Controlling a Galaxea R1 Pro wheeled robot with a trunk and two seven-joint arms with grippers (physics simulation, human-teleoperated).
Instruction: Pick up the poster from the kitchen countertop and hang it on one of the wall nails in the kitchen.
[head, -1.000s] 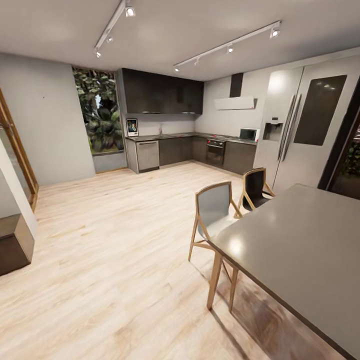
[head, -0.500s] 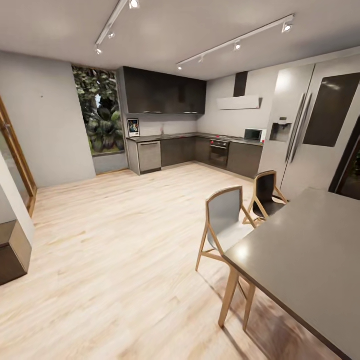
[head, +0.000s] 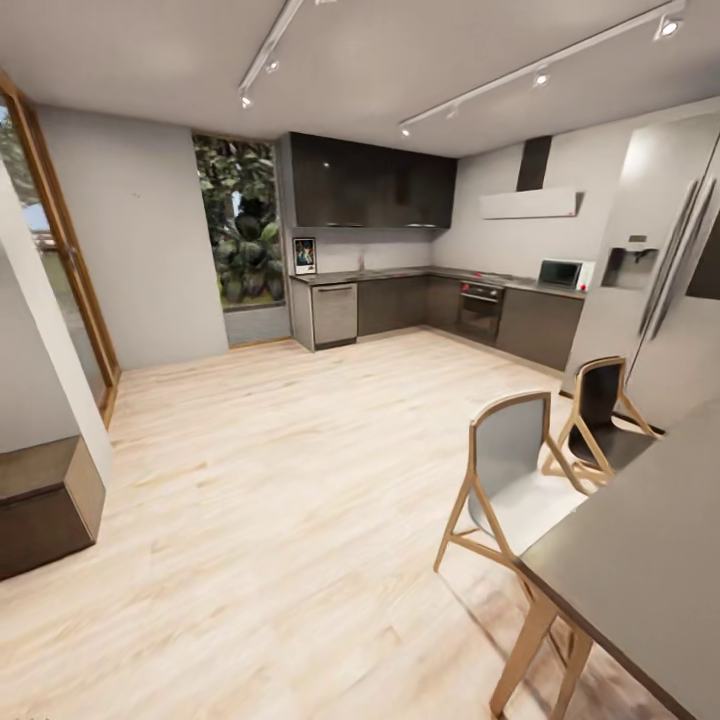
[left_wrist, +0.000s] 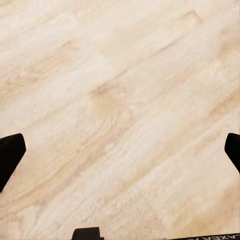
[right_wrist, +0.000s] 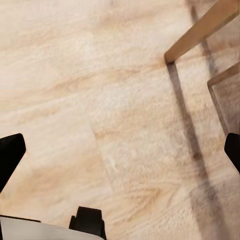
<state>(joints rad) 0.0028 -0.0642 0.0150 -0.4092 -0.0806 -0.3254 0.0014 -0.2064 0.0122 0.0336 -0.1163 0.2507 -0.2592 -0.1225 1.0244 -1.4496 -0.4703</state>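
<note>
Poster (head: 304, 256) upright on far countertop (head: 400, 274)

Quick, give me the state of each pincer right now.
Left pincer: open, holding nothing, over the wood floor.
Right pincer: open, holding nothing, near a chair leg.

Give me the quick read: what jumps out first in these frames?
A wide stretch of pale wood floor runs to the dark L-shaped kitchen countertop at the far wall, where the poster stands small at its left end beside a leafy window. Near right, a grey dining table and two wooden chairs crowd the foreground. Both wrist views look down at bare floor between wide-apart fingertips.
</note>
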